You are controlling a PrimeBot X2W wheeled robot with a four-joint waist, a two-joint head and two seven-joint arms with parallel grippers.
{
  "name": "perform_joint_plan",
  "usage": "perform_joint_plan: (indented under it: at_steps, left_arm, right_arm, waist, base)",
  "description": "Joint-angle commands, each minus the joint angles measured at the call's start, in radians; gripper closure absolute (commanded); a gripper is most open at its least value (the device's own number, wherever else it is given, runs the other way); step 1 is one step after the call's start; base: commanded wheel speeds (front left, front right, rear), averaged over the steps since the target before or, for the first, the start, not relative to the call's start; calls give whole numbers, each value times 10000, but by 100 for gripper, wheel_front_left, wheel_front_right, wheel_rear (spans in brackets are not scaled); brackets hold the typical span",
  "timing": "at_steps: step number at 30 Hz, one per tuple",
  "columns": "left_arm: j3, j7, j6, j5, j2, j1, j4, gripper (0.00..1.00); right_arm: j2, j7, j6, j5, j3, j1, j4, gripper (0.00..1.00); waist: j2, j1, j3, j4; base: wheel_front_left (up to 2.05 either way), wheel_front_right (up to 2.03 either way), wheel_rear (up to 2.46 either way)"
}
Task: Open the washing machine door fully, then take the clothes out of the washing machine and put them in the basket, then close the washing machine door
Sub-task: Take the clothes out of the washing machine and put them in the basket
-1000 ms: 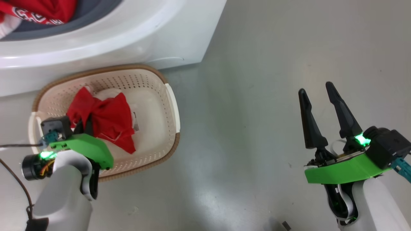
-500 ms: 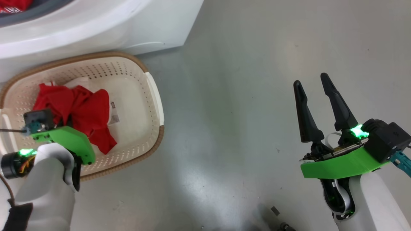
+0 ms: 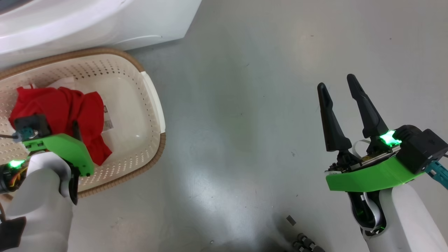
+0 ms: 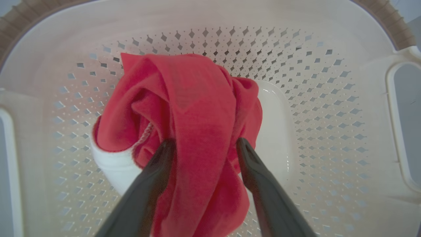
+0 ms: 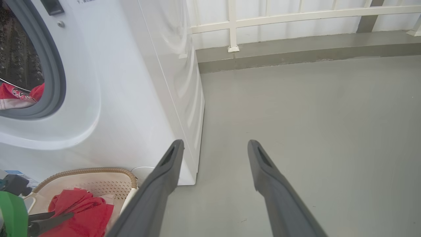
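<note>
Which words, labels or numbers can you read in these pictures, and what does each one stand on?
No text can be read for certain.
On the sticker inside the basket: dark print, too small to read.
On the red garment in the washing machine drum: white lettering, blurred.
At the top of the washing machine front: small dark print, cut off and blurred.

A smooth grey floor (image 3: 252, 115) carries a soft, pale glare. Along its far edge runs a low grey kerb (image 5: 296, 49), topped by a white railing (image 5: 232, 26).
</note>
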Motion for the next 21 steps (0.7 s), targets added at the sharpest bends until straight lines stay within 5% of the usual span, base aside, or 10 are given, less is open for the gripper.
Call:
perform_joint_plan:
  at_steps: [1, 21]
  left_arm:
    - [121, -84, -90, -115, 311, 36, -32, 0]
    - [57, -913, -473, -342, -492, 770, -600, 0]
  right_arm:
    - [-77, -63, 50, 102, 127, 33, -205, 0]
    - [-77, -63, 50, -385, -146, 249, 78, 0]
  waist:
    - [-1, 0, -14, 42]
    - [-1, 0, -1794, 956]
  base:
    - [0, 0, 0]
    - [0, 0, 0]
